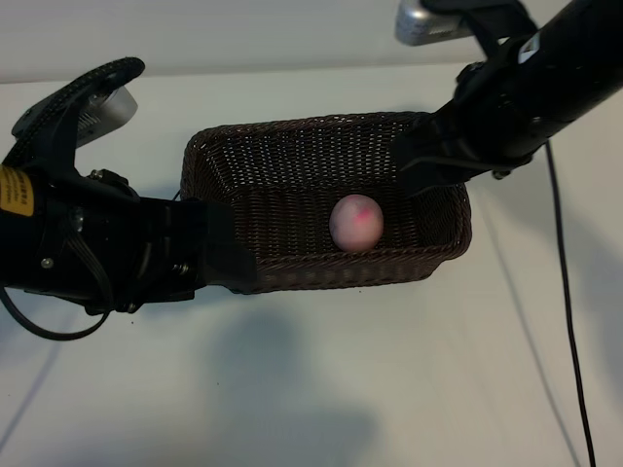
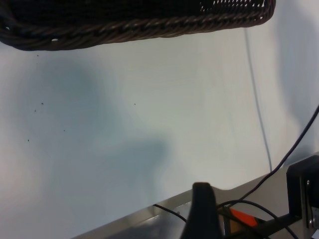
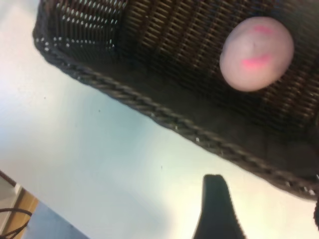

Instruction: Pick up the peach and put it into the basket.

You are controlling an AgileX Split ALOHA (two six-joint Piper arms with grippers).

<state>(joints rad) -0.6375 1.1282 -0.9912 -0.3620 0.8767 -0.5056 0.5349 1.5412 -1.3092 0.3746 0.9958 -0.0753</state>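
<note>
The peach (image 1: 355,222), a small pale-pink ball with a red blush, lies inside the dark woven basket (image 1: 292,131) near its front right wall. The right wrist view shows the peach (image 3: 256,54) resting free on the basket's floor behind the braided rim (image 3: 149,107). My right gripper (image 1: 419,165) hangs over the basket's far right corner, open, holding nothing; one dark finger (image 3: 214,199) shows. My left gripper (image 1: 234,258) sits at the basket's front left corner, open and empty. Its finger (image 2: 202,209) stands apart from the basket rim (image 2: 124,30).
The basket stands on a white table (image 1: 341,389). A black cable (image 1: 569,321) runs down the right side, and another loops under the left arm (image 1: 39,326). The table's metal edge (image 2: 149,214) shows in the left wrist view.
</note>
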